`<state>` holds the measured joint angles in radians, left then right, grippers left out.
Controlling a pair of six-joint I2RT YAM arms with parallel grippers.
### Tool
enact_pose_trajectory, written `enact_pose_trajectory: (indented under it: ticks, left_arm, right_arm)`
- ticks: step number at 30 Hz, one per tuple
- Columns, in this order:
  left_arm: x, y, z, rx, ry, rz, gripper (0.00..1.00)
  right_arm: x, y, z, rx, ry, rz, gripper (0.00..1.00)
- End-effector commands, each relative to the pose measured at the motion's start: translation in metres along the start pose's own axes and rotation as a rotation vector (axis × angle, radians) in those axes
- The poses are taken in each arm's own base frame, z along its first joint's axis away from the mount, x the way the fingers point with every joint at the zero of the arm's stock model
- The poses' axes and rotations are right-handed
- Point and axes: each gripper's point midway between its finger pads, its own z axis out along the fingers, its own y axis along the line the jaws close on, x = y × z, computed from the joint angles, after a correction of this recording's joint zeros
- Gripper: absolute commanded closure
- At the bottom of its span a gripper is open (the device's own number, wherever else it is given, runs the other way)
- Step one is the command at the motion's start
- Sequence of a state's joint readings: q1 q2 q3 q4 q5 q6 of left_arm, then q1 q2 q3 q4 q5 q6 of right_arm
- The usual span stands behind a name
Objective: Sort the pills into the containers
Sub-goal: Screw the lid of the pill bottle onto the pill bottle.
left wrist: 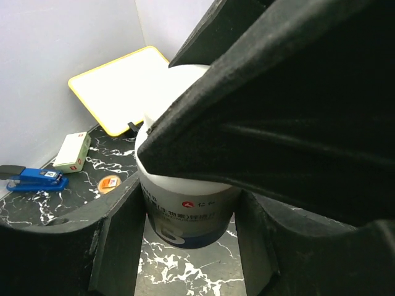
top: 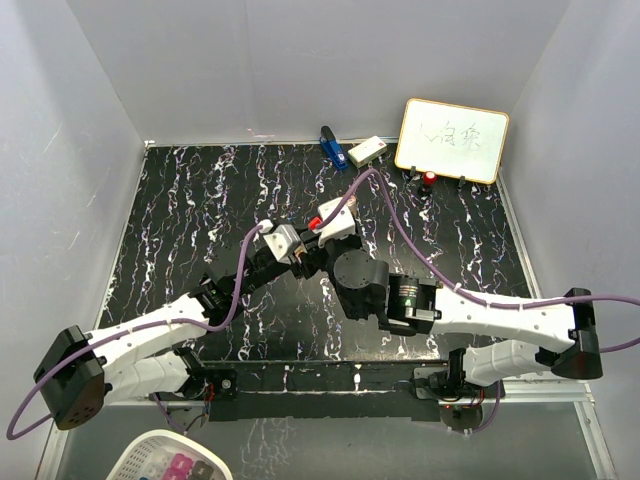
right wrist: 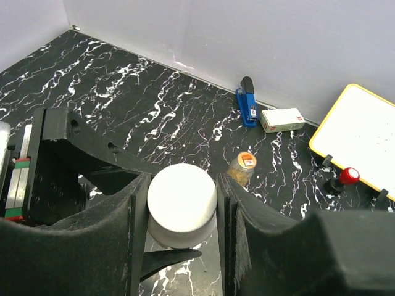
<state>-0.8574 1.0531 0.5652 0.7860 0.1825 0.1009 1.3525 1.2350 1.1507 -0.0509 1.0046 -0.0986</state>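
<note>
A bottle (left wrist: pixel 185 216) with a white-and-blue label and a round white cap (right wrist: pixel 182 200) is held over the middle of the marbled table. My left gripper (left wrist: pixel 188 250) is shut on the bottle's body, its fingers (left wrist: pixel 117 246) pressed against both sides. From above, my right gripper (right wrist: pixel 182 185) is opening around the white cap. In the top view the two grippers meet near the table's centre (top: pixel 312 245) and hide the bottle. A small golden-amber bottle (right wrist: pixel 242 168) with an orange lid stands on the table just beyond. The pills are out of view.
At the back stand a blue stapler (top: pixel 331 147), a white rectangular block (top: pixel 367 151), a yellow-framed whiteboard (top: pixel 452 140) and a small red-topped item (top: pixel 429 178). A white basket (top: pixel 170 462) sits below the table's near edge at the left.
</note>
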Motion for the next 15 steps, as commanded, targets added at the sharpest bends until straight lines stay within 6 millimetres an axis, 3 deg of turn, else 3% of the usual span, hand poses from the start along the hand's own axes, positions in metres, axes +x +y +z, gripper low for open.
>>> enact_pose_trajectory:
  ticks: [1, 3, 10, 15]
  left_arm:
    - [-0.077, 0.059, 0.003, -0.278, -0.207, 0.019, 1.0]
    - [-0.071, 0.059, 0.003, -0.28, -0.187, 0.018, 1.0]
    - [-0.044, 0.062, 0.008, -0.297, -0.11, 0.014, 1.0]
    - [-0.033, 0.063, 0.013, -0.298, -0.085, 0.011, 1.0]
  right_arm:
    - [0.034, 0.03, -0.003, -0.072, 0.081, -0.081, 0.59]
    - [0.03, 0.031, -0.004, -0.087, 0.075, -0.068, 0.5]
    - [0.013, 0.033, -0.011, -0.143, 0.048, -0.003, 0.32]
    - [-0.004, 0.023, -0.018, -0.139, 0.026, 0.043, 0.31]
